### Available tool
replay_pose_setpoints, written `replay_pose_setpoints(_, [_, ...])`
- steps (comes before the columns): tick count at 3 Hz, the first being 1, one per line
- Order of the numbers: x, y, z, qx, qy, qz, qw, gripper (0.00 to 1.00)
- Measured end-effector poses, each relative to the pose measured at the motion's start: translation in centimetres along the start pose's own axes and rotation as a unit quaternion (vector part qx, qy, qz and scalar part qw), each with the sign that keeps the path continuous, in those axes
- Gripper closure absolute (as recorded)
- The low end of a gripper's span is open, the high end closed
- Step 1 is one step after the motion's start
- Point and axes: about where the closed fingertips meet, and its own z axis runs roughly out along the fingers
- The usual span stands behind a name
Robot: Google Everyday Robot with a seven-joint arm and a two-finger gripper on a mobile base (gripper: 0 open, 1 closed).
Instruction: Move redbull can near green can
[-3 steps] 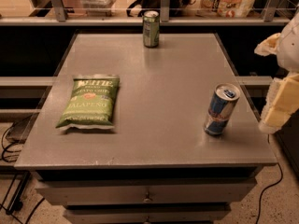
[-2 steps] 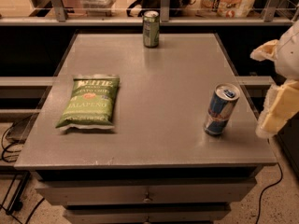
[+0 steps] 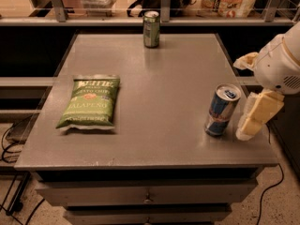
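The redbull can (image 3: 221, 110), blue and silver with a blue tab on its silver top, stands upright near the table's front right corner. The green can (image 3: 151, 29) stands upright at the far edge of the table, near the middle. My gripper (image 3: 249, 89) is at the right edge of the table, just right of the redbull can and apart from it. Its cream fingers (image 3: 258, 113) are spread open and hold nothing; the lower one hangs close beside the can.
A flat green jalapeño chip bag (image 3: 90, 102) lies on the left side of the grey table (image 3: 164, 78). A railing and shelves with goods run behind the far edge. Drawers sit under the front edge, and cables lie on the floor.
My gripper has moved left and slightly down, closer to the redbull can. The cans and the chip bag have not moved.
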Motion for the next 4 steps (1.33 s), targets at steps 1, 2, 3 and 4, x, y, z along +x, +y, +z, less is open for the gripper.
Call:
replay_pose_setpoints(1, [-0.5,-0.3,2.2,-0.016,-0.008,0.000,0.9998,0.18])
replay_pose_setpoints(2, [-1.1,-0.4,3.6,-0.030,-0.017,0.005,0.9994,0.41])
replay_pose_setpoints(3, [-1.7,-0.6,3.4,-0.029,-0.021,0.006,0.9993,0.64])
replay_pose_setpoints(4, [-2.6,-1.5,1.8,-0.015,-0.027,0.004,0.9995,0.88])
